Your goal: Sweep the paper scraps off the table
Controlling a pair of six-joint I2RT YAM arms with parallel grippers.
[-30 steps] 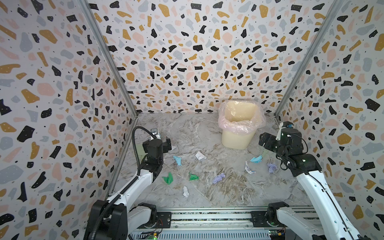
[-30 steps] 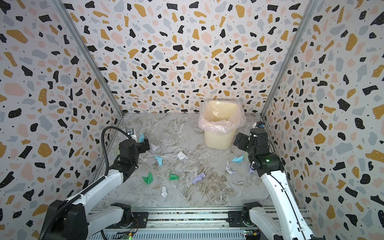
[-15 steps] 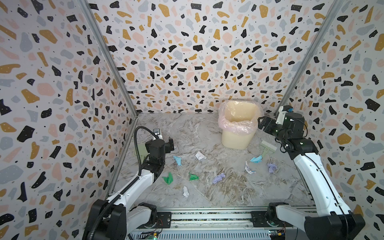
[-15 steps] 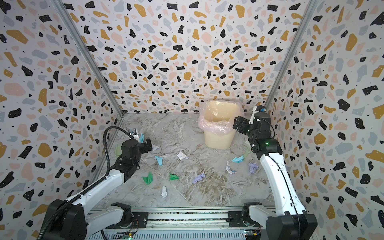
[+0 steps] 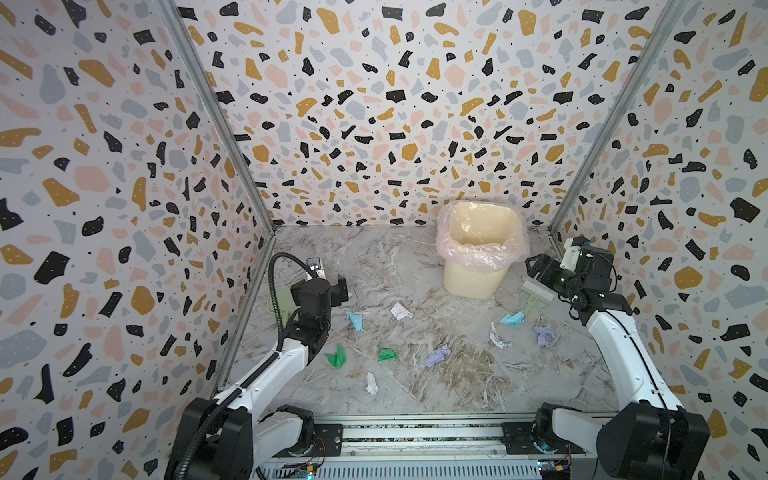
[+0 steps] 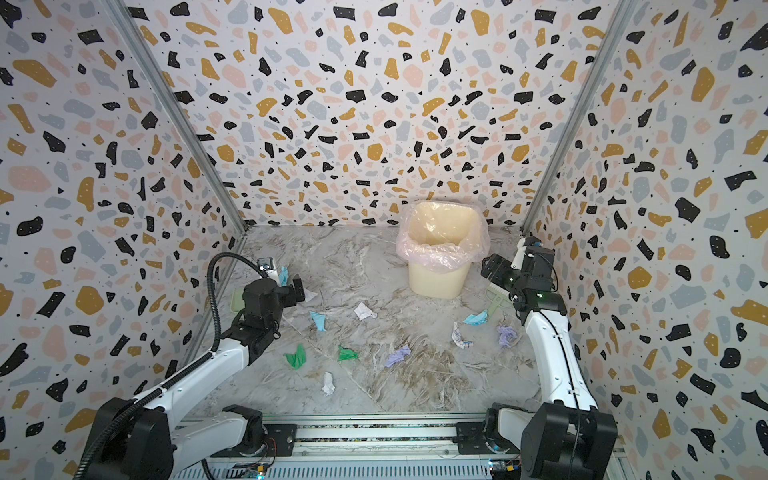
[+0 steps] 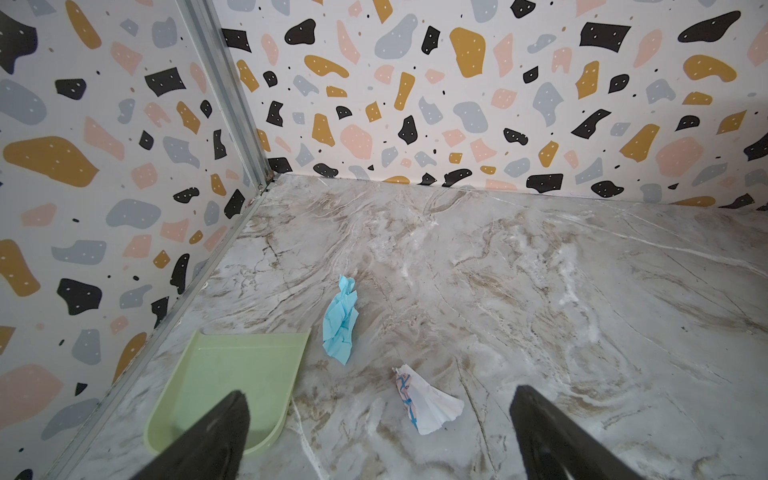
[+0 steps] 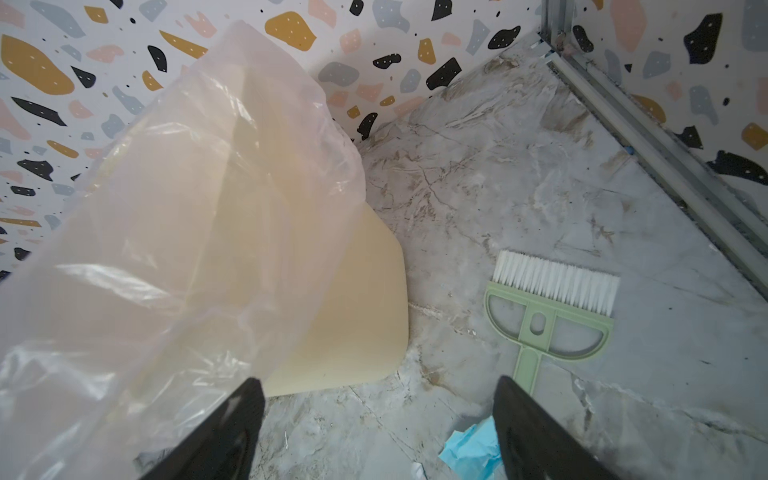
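Several paper scraps lie across the table (image 5: 399, 266): light blue (image 5: 355, 321), white (image 5: 400, 311), green (image 5: 336, 356), lilac (image 5: 437, 356) and, further right, light blue (image 5: 512, 318) and lilac (image 5: 545, 336). My left gripper (image 5: 343, 286) hovers open at the left. The left wrist view shows a white printed scrap (image 7: 428, 405) on the table between its fingers and a light blue scrap (image 7: 340, 324) beyond. My right gripper (image 5: 536, 266) hangs open just right of the bin, above the brush. Its wrist view has a light blue scrap (image 8: 471, 451) beside one finger.
A cream bin (image 5: 478, 257) lined with a clear bag stands at the back right. The pale green brush (image 8: 548, 307) lies flat between the bin and the right wall. A pale green dustpan (image 7: 224, 382) lies against the left wall. Speckled walls enclose three sides.
My right arm moved from beside the right-hand scraps toward the bin, and is still moving just right of it above the brush. The left arm has barely moved.
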